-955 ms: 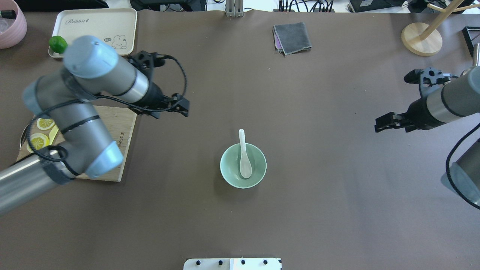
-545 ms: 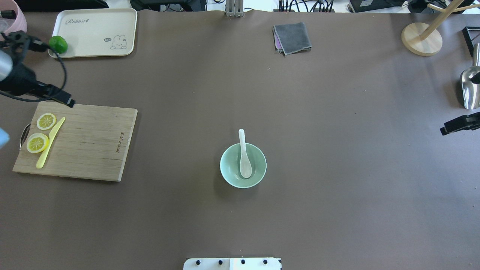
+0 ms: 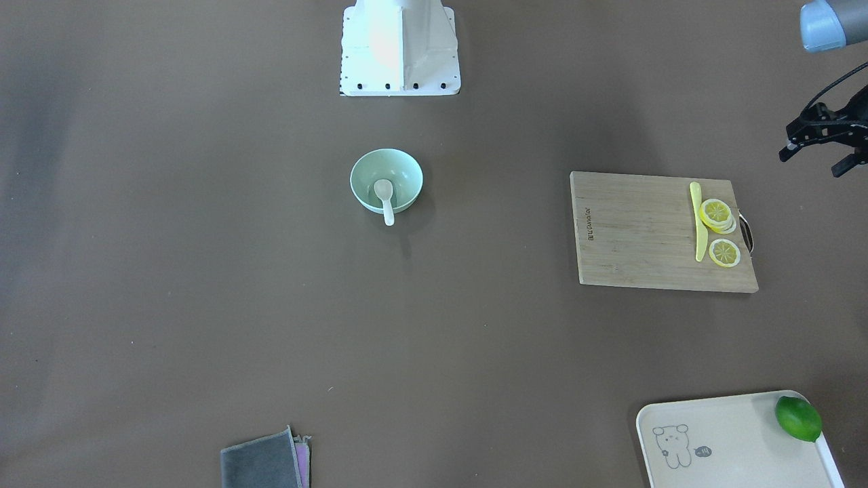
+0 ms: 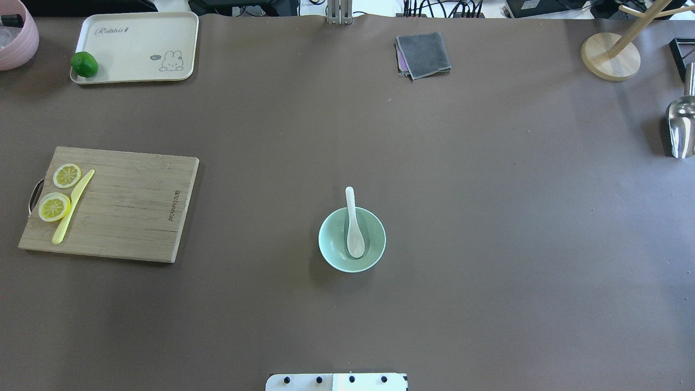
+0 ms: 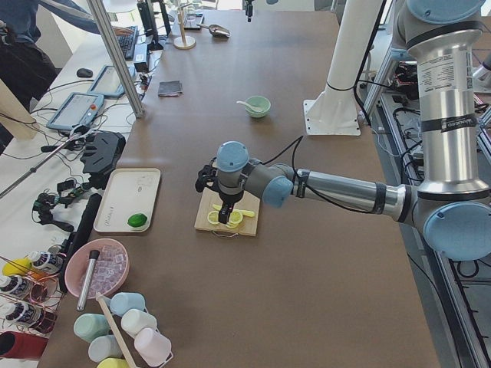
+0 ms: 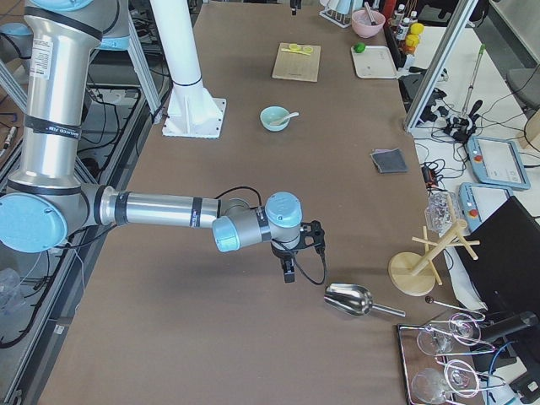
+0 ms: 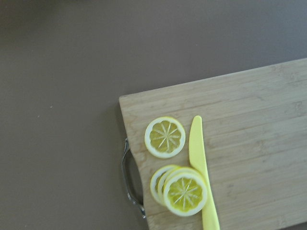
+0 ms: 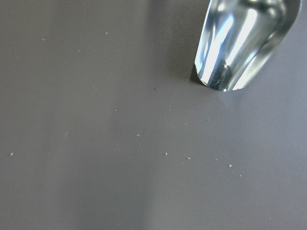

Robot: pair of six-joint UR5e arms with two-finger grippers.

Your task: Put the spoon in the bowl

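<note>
The white spoon (image 4: 355, 234) lies with its scoop inside the mint-green bowl (image 4: 328, 252), and its handle sticks out over the far rim. Both also show in the front view, spoon (image 3: 384, 194) and bowl (image 3: 403, 169). No gripper is near them. My left gripper (image 5: 223, 218) hangs over the cutting board's end, far left of the bowl; its black wrist (image 3: 822, 133) shows at the front view's edge. It is open. My right gripper (image 6: 288, 272) hangs near the metal scoop, far right of the bowl; I cannot tell its state.
A wooden cutting board (image 4: 130, 209) with lemon slices (image 4: 54, 206) and a yellow knife (image 4: 73, 205) lies at the left. A cream tray (image 4: 141, 46) with a lime (image 4: 84, 64), a grey cloth (image 4: 423, 54), a wooden stand (image 4: 611, 57) and a metal scoop (image 4: 681, 127) are around the table's edges.
Both arms have pulled outward and left the overhead view, the left one to the left and the right one to the right. The spoon and bowl have not moved.
</note>
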